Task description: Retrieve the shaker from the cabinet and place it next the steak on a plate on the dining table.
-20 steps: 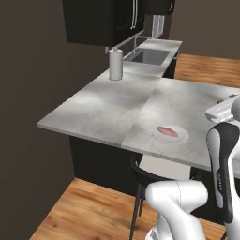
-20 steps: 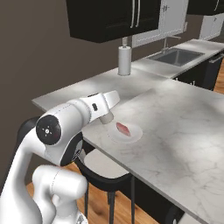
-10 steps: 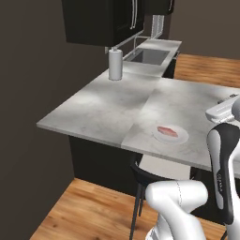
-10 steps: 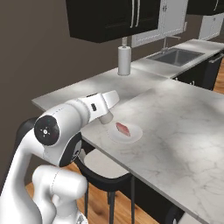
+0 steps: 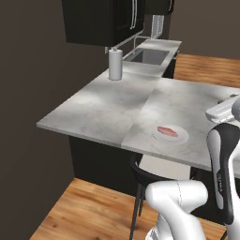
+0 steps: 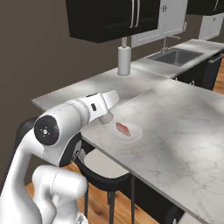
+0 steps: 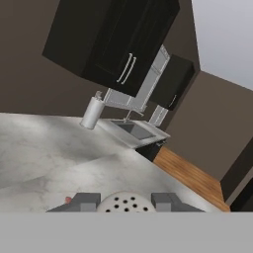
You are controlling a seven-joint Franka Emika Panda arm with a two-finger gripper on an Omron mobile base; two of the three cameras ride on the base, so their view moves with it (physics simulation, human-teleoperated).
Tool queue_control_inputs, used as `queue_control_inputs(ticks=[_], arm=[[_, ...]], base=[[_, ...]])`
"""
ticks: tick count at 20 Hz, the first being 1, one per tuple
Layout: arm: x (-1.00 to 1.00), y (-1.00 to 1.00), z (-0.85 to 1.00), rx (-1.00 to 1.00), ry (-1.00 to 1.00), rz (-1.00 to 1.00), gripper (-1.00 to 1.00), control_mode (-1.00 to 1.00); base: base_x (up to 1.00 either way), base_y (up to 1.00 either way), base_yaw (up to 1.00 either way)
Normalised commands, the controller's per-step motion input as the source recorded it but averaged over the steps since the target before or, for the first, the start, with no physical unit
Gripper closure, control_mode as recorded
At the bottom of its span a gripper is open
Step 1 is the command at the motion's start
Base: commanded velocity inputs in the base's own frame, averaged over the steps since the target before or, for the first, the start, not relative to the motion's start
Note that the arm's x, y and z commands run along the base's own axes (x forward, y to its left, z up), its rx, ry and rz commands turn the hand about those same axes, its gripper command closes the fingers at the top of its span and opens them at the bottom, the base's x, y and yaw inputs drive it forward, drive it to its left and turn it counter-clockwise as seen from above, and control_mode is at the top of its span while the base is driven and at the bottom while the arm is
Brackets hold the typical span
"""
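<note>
The pincer (image 7: pixel 125 201) pinches the shaker (image 7: pixel 125 203). The steak (image 5: pixel 168 131) lies on the plate (image 5: pixel 182 138), at the table's (image 5: pixel 108 101) 5 o'clock edge.

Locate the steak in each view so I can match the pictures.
Left base view: steak on the plate, right of centre.
Right base view: steak centre, just right of the arm.
Hand view: cannot tell.
Shared landmark: tall pale cylinder.

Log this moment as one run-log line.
shaker: held between fingers | gripper: beside plate | steak: on plate | cabinet: doors shut
</note>
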Motion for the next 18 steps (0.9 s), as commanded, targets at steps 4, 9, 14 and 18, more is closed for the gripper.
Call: queue_control_inputs(ticks=[4, 9, 14, 18], arm=[[0.0, 0.0, 0.0, 0.0, 0.0, 0.0, 1.0, 1.0], [0.0, 0.0, 0.0, 0.0, 0.0, 0.0, 1.0, -1.0], [0.06, -0.1, -0.03, 0.0, 0.03, 0.04, 1.0, -1.0], [0.01, -0.11, 0.0, 0.0, 0.02, 0.04, 1.0, -1.0]], base=[[0.0, 0.0, 0.0], [0.0, 0.0, 0.0], [0.0, 0.0, 0.0], [0.0, 0.0, 0.0]])
